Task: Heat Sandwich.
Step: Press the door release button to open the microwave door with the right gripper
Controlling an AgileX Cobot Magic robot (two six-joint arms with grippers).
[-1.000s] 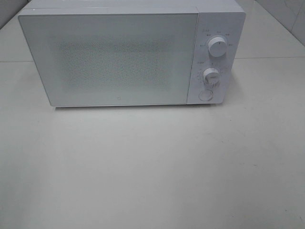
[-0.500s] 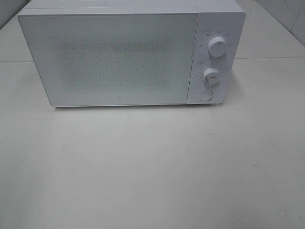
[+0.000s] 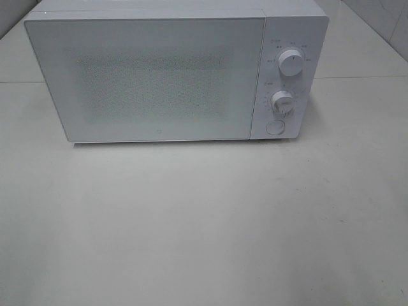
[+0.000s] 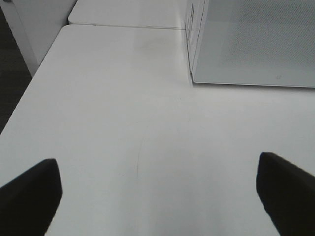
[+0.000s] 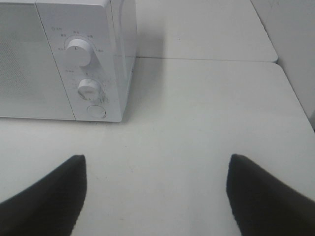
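Shut microwave (image 3: 159, 76) at the back of a white table (image 3: 204, 223), with both grippers out in front of it.
The microwave's door (image 3: 146, 80) sat flush, with two knobs (image 3: 291, 64) and a round button (image 3: 275, 127) on the panel beside it, and a broad stretch of tabletop lay in front. The left gripper (image 4: 157, 194) had its dark fingers (image 4: 29, 196) spread wide with nothing between them. It looked past the microwave's left front corner, and the table's outer edge (image 4: 29, 93) ran close on that side with dark floor beyond. The right gripper (image 5: 157, 196) also gaped wide and held nothing. It faced the panel corner, with a seam (image 5: 206, 59) between tabletops behind and the table's edge further out. The sandwich showed in no view, so I cannot tell where it lay.
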